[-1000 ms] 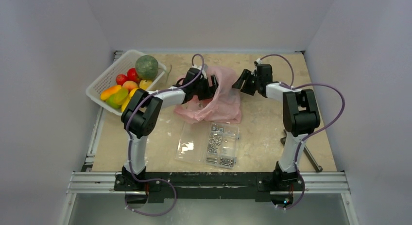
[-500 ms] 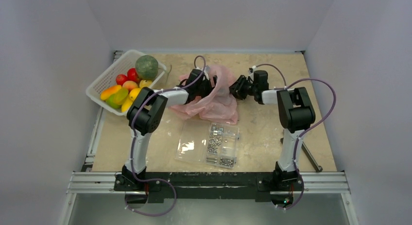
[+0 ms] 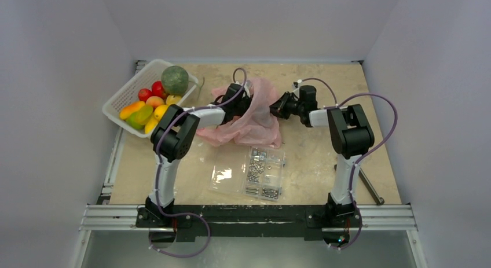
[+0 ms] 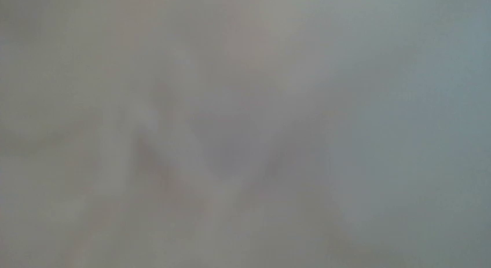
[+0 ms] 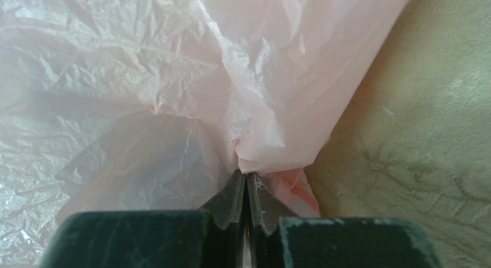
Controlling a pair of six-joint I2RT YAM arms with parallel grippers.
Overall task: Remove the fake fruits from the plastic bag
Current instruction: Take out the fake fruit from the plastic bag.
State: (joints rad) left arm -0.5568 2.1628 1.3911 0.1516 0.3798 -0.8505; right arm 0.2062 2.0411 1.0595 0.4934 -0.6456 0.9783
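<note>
The pink plastic bag (image 3: pixel 257 122) lies crumpled mid-table. My right gripper (image 5: pixel 246 176) is shut on a pinched fold of its right edge, and in the top view the right gripper (image 3: pixel 278 107) sits against the bag's right side. My left gripper (image 3: pixel 243 104) is pushed into the bag from the left, with its fingers hidden by film. The left wrist view is only a grey-pink blur. Fake fruits fill a white basket (image 3: pixel 116 101) at the far left: a grey-green melon (image 3: pixel 175 80), red ones (image 3: pixel 151 91) and yellow and orange ones (image 3: pixel 139 113). No fruit shows inside the bag.
A flat clear case of metal screws (image 3: pixel 255 171) lies just in front of the bag. A dark metal tool (image 3: pixel 370 190) rests near the table's right front edge. Bare tabletop (image 5: pixel 428 123) shows right of the bag.
My right gripper has moved left to the bag and shut on its edge. The left gripper has pushed deeper into the bag, and the bag has bunched up between the two.
</note>
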